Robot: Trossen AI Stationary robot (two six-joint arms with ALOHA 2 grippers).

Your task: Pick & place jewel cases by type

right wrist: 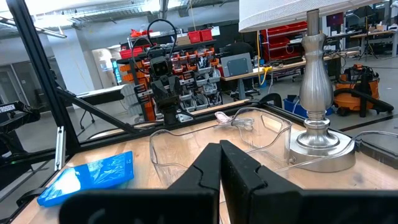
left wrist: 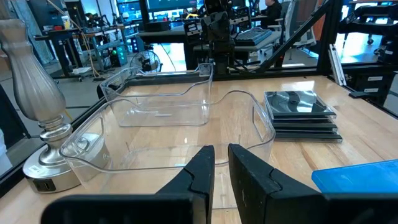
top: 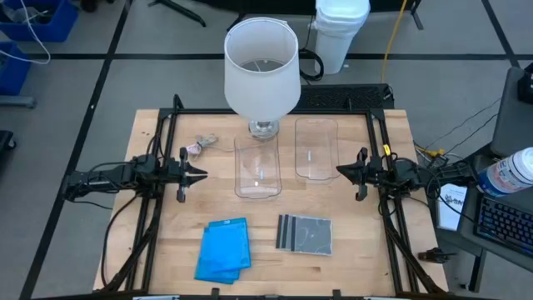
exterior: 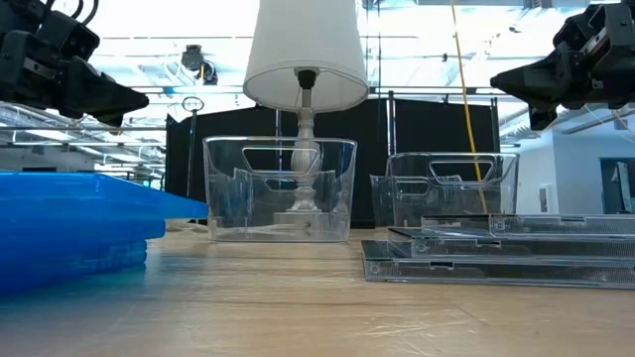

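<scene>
A stack of bright blue jewel cases (top: 224, 249) lies flat on the table near its front, left of centre; it also shows in the low view (exterior: 69, 230). A stack of smoky grey jewel cases (top: 305, 233) lies flat to its right, also in the low view (exterior: 506, 253) and the left wrist view (left wrist: 300, 111). My left gripper (top: 202, 175) hovers at the table's left, slightly open and empty, pointing right. My right gripper (top: 340, 171) hovers at the table's right, shut and empty, pointing left.
Two clear plastic tubs (top: 258, 167) (top: 316, 148) stand side by side at mid-table. A lamp with a white shade (top: 261, 68) stands behind the left tub. A small pinkish-grey lump (top: 200, 145) lies at the far left. Black frame rails (top: 162, 142) run along both sides.
</scene>
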